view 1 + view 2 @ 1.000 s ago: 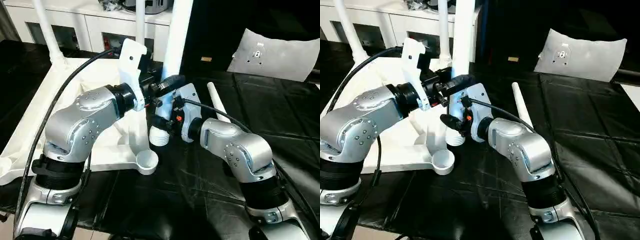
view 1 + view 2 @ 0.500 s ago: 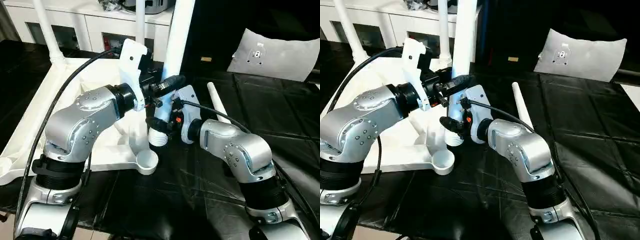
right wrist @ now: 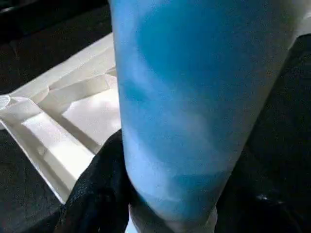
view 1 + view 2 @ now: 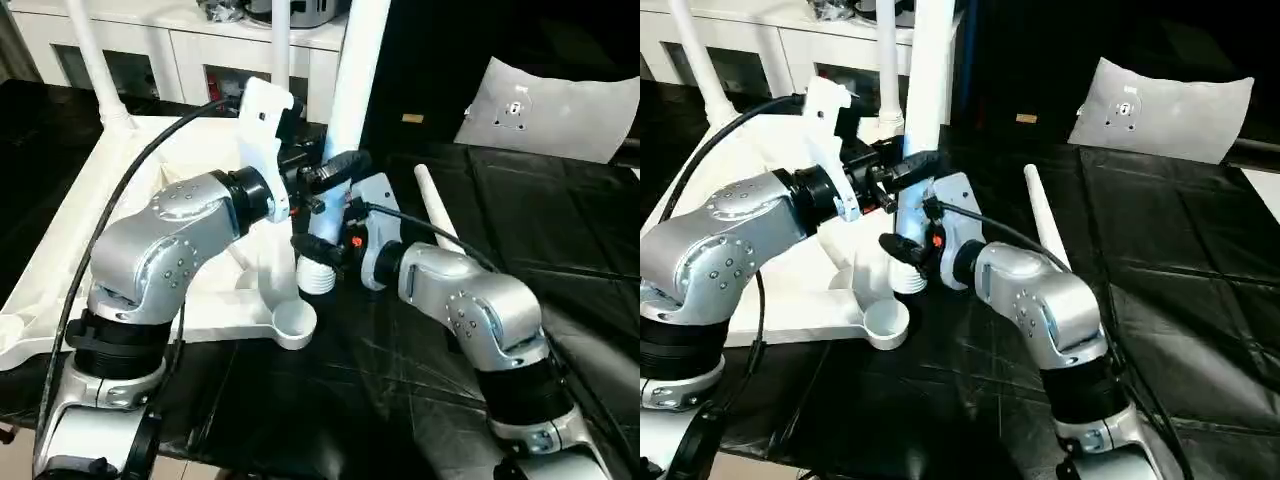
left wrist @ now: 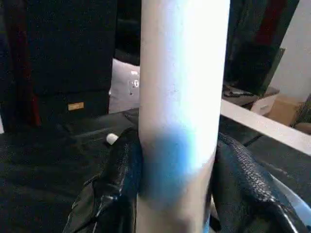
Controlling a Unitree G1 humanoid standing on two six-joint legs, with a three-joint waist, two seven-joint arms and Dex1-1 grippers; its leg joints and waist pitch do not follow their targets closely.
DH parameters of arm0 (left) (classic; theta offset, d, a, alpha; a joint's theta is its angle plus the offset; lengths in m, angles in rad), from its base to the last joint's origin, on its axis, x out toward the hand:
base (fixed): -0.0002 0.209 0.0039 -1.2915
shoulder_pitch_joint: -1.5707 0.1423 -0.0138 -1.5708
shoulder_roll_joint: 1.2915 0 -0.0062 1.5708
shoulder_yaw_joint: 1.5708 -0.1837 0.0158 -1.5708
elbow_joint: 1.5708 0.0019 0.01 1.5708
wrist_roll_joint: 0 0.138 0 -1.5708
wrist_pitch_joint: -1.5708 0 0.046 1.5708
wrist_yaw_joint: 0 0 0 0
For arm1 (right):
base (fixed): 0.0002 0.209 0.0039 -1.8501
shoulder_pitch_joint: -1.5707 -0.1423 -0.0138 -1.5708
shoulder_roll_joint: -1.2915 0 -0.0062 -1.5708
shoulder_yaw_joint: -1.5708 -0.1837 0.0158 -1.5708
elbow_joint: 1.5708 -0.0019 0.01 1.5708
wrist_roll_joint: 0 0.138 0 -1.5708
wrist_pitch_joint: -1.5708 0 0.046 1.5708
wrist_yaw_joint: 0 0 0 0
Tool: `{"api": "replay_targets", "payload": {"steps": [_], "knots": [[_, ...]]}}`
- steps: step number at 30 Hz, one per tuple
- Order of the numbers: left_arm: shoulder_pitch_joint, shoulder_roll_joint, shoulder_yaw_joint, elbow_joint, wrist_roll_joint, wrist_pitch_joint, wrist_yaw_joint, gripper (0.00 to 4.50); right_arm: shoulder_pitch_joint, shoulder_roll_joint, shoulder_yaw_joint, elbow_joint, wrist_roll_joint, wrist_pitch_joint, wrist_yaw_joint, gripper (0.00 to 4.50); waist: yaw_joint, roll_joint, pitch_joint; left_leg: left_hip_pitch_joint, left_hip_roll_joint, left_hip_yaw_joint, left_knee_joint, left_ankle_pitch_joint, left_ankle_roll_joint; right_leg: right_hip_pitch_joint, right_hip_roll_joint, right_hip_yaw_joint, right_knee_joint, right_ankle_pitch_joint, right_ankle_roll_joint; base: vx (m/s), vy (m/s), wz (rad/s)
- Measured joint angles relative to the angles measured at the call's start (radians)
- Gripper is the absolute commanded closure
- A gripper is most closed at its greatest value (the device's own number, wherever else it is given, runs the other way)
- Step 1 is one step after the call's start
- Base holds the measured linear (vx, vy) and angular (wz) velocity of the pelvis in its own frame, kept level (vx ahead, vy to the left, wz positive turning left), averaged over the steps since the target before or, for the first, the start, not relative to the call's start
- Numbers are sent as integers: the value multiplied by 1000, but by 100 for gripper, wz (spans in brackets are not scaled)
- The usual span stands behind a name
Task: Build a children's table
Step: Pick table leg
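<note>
The white table top lay upside down on the black-covered desk, ribbed underside up, toward the robot's left, with one round corner socket empty at its near corner. Two legs stood upright in the far sockets. A third leg was held nearly upright just beyond the near socket, its ridged lower end hanging above the desk beside the top's edge, not seated in any socket. A fourth leg lay flat on the desk, to the right of both pincers.

The left pincer was clamped on the upright leg, a black finger pressed to each side of it. The right pincer gripped the same leg lower down, near the ridged end, one finger against its side.

A white shelved cabinet stood behind the table top, and a grey-white cushion-like panel lay at the far right.
</note>
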Motion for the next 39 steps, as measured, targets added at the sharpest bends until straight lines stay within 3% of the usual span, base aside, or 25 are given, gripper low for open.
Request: {"api": "replay_targets", "payload": {"steps": [1, 4, 15, 20, 28, 39], "knots": [[0, -3, 6, 0, -3, 3, 1, 236, 0, 3, -1, -1, 0, -2, 0, 260, 0, 0, 0, 0, 0, 0, 0, 0, 0, 0, 0, 0, 0, 0, 0, 0, 0, 0], [0, 0, 9, -13, -4, 29, 0, 201, 14, 14, -2, -6, -1, -9, -8, 260, 1, 0, 0, 0, 0, 0, 0, 0, 0, 0, 0, 0, 0, 0, 0, 0, 0, 0], [0, 4, 22, -48, -7, 80, -2, 201, 24, 12, 11, -10, -5, -31, 7, 260, 1, 0, 0, 0, 0, 0, 0, 0, 0, 0, 0, 0, 0, 0, 0, 0, 0, 0], [14, 45, 11, -68, -6, 83, -43, 201, 34, 1, 32, -9, -19, -44, 13, 260, -1, 0, 0, 0, 0, 0, 0, 0, 0, 0, 0, 0, 0, 0, 0, 0, 0, 0], [153, 37, 14, -94, -7, 18, -95, 201, 140, -16, 73, -31, -29, -92, 44, 261, -1, 0, 0, 0, 0, 0, 0, 0, 0, 0, 0, 0, 0, 0, 0, 0, 0, 0], [284, 30, 52, -139, -82, -63, -223, 201, 249, -36, 108, -160, -35, -112, 69, 261, -11, -2, -1, 2, 0, 0, -1, -3, 5, 1, 0, 0, 0, 0, 0, 0, 0, 0]]}}
